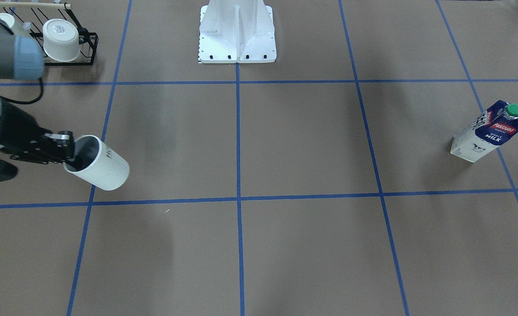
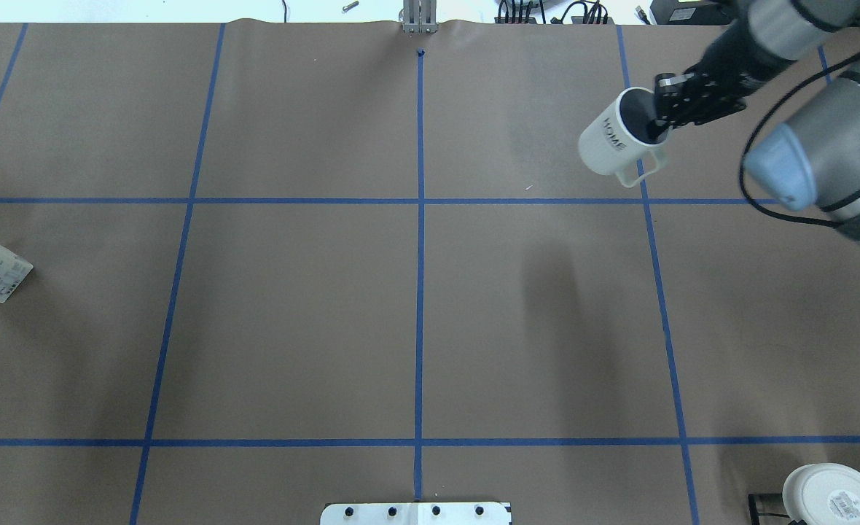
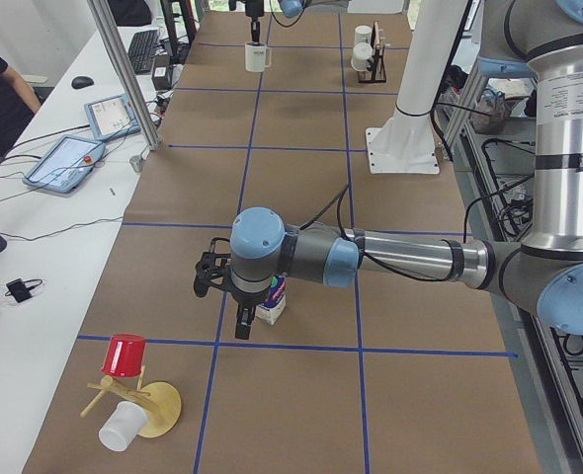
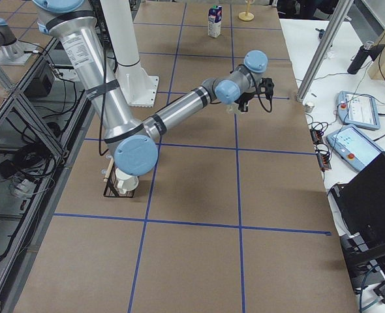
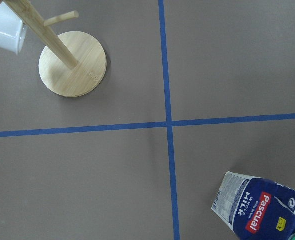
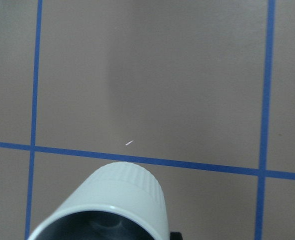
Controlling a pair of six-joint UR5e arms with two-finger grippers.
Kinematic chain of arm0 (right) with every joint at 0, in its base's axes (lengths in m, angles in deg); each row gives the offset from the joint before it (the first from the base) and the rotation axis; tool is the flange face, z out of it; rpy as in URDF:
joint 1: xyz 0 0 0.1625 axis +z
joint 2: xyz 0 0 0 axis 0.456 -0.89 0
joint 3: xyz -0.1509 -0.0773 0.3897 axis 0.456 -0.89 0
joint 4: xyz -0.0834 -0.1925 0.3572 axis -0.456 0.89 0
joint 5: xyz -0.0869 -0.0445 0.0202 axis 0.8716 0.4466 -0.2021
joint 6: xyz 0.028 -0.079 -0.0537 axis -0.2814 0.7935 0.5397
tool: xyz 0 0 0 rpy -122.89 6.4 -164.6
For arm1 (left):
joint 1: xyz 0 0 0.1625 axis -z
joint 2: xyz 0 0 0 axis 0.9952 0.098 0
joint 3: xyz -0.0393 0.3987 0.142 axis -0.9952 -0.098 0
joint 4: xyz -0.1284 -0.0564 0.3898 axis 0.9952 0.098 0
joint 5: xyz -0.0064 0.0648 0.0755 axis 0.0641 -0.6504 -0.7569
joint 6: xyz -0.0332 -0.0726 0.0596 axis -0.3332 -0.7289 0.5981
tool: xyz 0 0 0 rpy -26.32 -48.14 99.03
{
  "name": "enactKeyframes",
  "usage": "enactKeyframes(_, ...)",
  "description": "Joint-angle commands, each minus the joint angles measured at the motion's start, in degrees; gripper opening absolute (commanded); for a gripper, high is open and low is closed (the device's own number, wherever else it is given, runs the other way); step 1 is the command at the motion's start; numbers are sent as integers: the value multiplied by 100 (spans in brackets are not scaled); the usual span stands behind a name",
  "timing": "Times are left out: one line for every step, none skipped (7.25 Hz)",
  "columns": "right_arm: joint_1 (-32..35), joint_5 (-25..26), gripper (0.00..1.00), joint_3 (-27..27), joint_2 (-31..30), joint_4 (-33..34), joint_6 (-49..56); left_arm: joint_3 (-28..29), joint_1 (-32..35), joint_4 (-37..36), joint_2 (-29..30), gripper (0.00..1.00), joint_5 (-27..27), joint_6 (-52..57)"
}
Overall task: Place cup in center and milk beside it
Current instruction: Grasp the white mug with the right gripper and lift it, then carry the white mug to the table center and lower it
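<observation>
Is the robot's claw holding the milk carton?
No, the milk stands by itself, and the right claw is gripping the cup by its rim.

Overhead and front views oppose, sharing tabletop (image 2: 291,328).

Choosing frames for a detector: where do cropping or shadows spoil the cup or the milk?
Front-facing view: cup and milk both fully in frame, sharp, only soft shadows. Overhead view: milk cut by the left edge, cup's lettering legible. Right wrist view: cup cropped at the bottom edge. Left wrist view: milk cropped at the corner.
</observation>
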Motion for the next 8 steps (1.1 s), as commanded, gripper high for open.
enactKeyframes(-1099, 1205, 0, -599, 1181, 856, -39, 1, 0, -4, 8, 98, 48, -43)
enactKeyframes(-1268, 1278, 0, -1369, 1734, 839, -30, 10, 0, -4, 8, 98, 39, -43)
enactKeyframes(-1400, 1287, 0, -1934, 1957, 604, -30, 45, 0, 5, 17, 98, 39, -43)
enactKeyframes(-1541, 1296, 0, -2079, 1933, 192, -39, 97, 0, 31, 17, 98, 39, -43)
enactKeyframes(-1621, 1314, 0, -2272, 1985, -107, -178, 142, 0, 40, 8, 98, 39, -35)
enactKeyframes(-1674, 1322, 0, -2387, 1994, -319, -232, 177, 0, 40, 8, 98, 39, -26)
enactKeyframes(-1691, 1323, 0, -2405, 2012, -330, -232, 186, 0, 49, 8, 98, 39, -26)
enactKeyframes(-1692, 1383, 7, -2406, 1995, -469, -224, 186, 0, 49, 8, 98, 39, -26)
